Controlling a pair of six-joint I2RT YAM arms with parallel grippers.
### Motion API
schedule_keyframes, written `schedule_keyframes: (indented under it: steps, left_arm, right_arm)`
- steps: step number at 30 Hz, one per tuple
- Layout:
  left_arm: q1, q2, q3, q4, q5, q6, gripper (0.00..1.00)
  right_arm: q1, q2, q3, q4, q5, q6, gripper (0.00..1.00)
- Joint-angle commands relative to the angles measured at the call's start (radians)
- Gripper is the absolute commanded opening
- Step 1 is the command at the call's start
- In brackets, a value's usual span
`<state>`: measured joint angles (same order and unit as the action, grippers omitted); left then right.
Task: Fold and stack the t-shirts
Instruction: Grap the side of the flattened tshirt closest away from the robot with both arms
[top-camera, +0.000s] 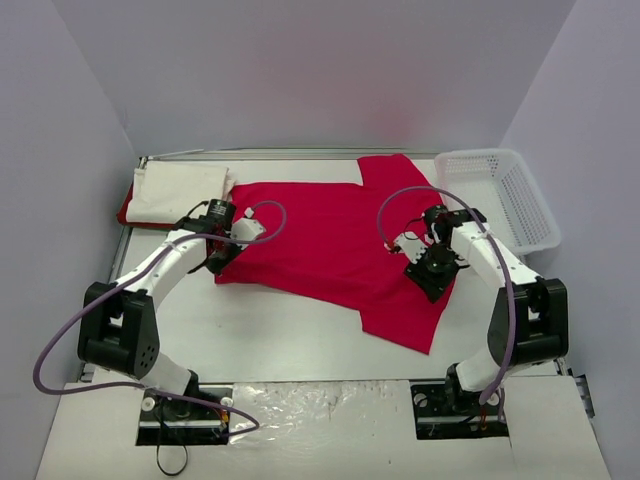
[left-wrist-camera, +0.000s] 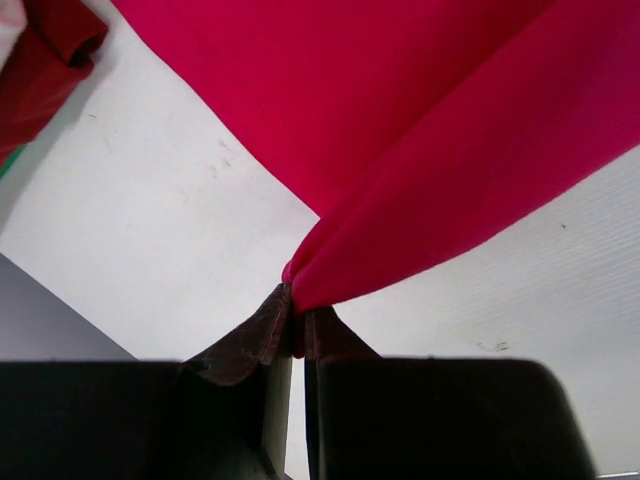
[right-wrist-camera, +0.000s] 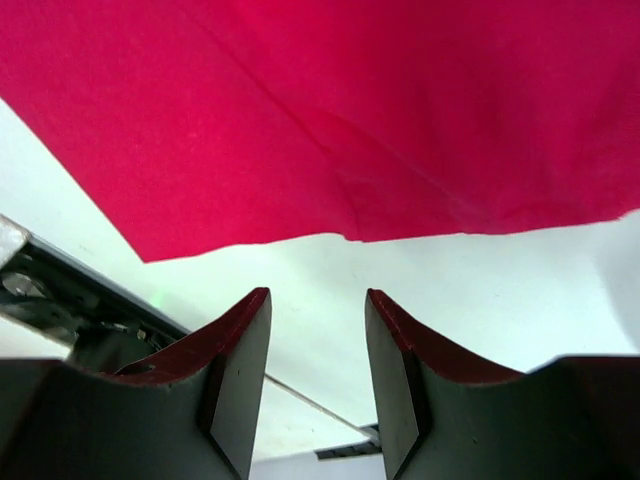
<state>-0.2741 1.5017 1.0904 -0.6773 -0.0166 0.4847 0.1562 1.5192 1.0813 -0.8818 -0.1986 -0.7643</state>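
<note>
- Pinch on the left: the left gripper (left-wrist-camera: 295, 312) is seen pressed together on a gathered fold of the red t-shirt (top-camera: 310, 235), taken at the shirt's left edge, presumably so the cloth can be lifted and drawn over.
- The red t-shirt is laid mostly flat across the middle of the table (top-camera: 280, 335), with one sleeve reaching towards the far side.
- The right gripper (right-wrist-camera: 318, 300) is held with its jaws spread and nothing between them. It is poised over the shirt's right-hand part, and a cloth edge is seen just beyond the fingertips. A matching grip is judged to be the aim.
- A folded white t-shirt (top-camera: 180, 192) is found lying on a folded red shirt (top-camera: 127, 212) at the far left corner, apparently kept there as the stack, off the working area.
- A white lattice basket (top-camera: 530, 215) is set at the far right, near the sleeve.
- Folding of this shirt is judged barely begun.
</note>
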Motion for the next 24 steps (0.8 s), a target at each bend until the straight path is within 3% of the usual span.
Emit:
schedule_keyframes:
  steps: [1, 12, 24]
  left_arm:
    - [0.009, -0.005, 0.043, -0.037, 0.012, -0.034, 0.02]
    - [0.055, -0.061, 0.014, -0.007, -0.026, -0.038, 0.02]
    - [0.138, -0.061, 0.078, 0.019, -0.040, -0.005, 0.02]
  right_arm:
    - [0.022, 0.051, -0.014, -0.075, 0.065, -0.047, 0.39]
    - [0.062, 0.308, 0.049, 0.003, 0.065, -0.014, 0.41]
    - [0.085, 0.542, 0.328, 0.063, 0.005, 0.066, 0.40]
